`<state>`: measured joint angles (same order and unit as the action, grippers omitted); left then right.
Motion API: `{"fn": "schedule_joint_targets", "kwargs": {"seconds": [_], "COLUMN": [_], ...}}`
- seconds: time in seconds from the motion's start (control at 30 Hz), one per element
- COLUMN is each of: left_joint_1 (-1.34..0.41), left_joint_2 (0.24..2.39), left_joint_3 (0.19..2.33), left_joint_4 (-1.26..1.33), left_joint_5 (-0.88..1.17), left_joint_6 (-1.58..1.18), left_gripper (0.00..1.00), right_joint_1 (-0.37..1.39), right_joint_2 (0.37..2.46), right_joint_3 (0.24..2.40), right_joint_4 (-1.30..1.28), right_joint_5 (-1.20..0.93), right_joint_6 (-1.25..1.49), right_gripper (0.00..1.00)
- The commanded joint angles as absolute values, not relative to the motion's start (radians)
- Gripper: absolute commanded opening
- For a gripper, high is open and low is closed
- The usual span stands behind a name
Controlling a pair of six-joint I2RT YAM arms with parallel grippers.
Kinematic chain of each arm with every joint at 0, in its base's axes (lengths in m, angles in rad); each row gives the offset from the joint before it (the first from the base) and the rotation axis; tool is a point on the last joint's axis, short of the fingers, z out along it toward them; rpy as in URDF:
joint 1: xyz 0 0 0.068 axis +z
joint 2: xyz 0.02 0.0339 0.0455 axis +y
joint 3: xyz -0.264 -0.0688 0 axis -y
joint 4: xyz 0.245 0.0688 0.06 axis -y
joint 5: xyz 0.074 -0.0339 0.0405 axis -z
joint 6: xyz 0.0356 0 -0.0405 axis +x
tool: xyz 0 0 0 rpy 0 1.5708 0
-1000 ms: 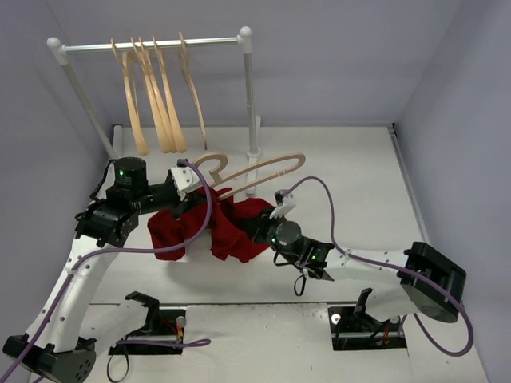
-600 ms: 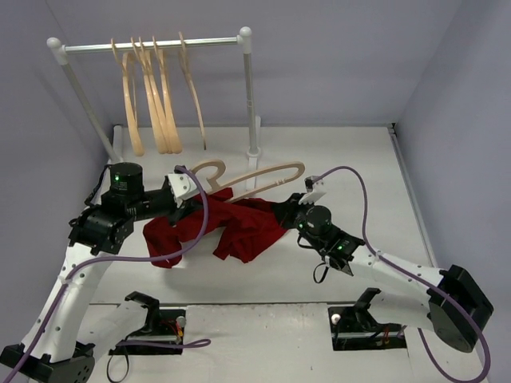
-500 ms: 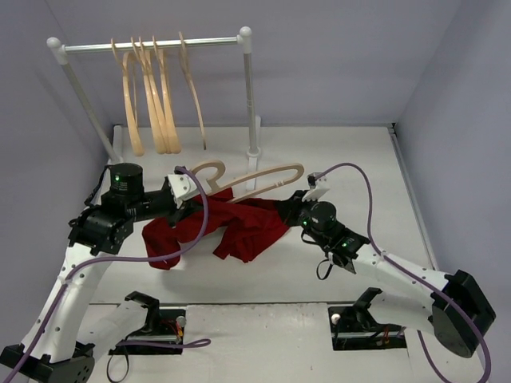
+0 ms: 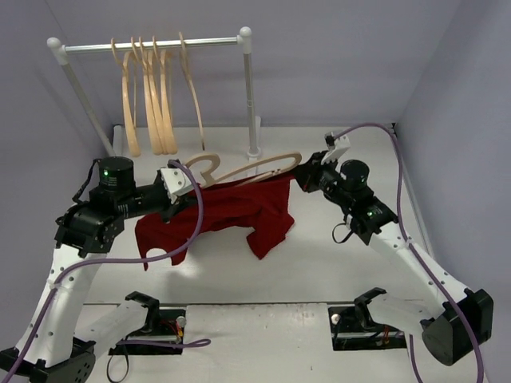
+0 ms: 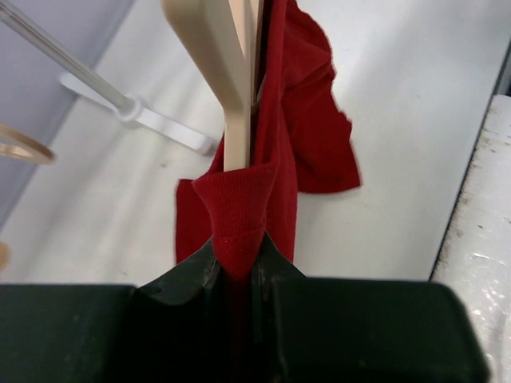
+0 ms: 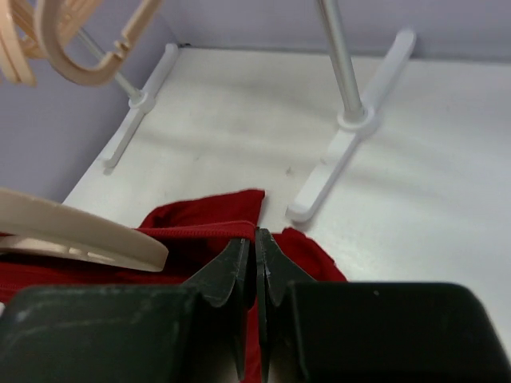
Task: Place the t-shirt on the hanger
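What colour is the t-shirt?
The t-shirt is plain dark red, best seen in the top external view.

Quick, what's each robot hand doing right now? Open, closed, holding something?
Left gripper: closed, pinching the t-shirt right beside the hanger.
Right gripper: closed, pinching the t-shirt's other end.

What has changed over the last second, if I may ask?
The right gripper, shut on the t-shirt, swung rightward and farther back, stretching the bunched cloth out along the hanger. The left gripper kept its pinch on the cloth; the hangers on the rail stayed.
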<state>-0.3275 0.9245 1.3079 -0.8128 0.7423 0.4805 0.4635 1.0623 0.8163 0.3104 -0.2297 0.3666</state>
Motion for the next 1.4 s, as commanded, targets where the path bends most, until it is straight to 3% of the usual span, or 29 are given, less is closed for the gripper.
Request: {"fn": "schedule_joint_targets", "kwargs": {"seconds": [0.0,0.77,1.0,1.37], "left_joint_1": [-0.322,-0.393,-0.501,-0.604], "left_joint_2": [0.934,0.994,1.079,1.165], "left_joint_3": [1.432,1.286,1.348,1.563], "left_joint_4": [-0.851,-0.892,-0.949,-0.943], "left_joint_5": [0.681,0.577,0.428,0.496], "left_joint_6": [0.523,0.523,0.523,0.548], "left_gripper": [0.0,0.0,0.0,0.0], "right_joint_1": [0.417,0.357,0.361,0.511], "right_joint_2": [1.084,1.102,1.16,1.328], "right_joint_3": [0.956,1.065,1.192,1.496], "right_joint_4": [0.242,0.12,0.058,-0.11], "right_joint_5": [-0.192,-0.247,-0.328,-0.354], "right_joint_6": [0.23,0.059,0.025,-0.015], "right_gripper": [0.0,0.0,0.0,0.0]}}
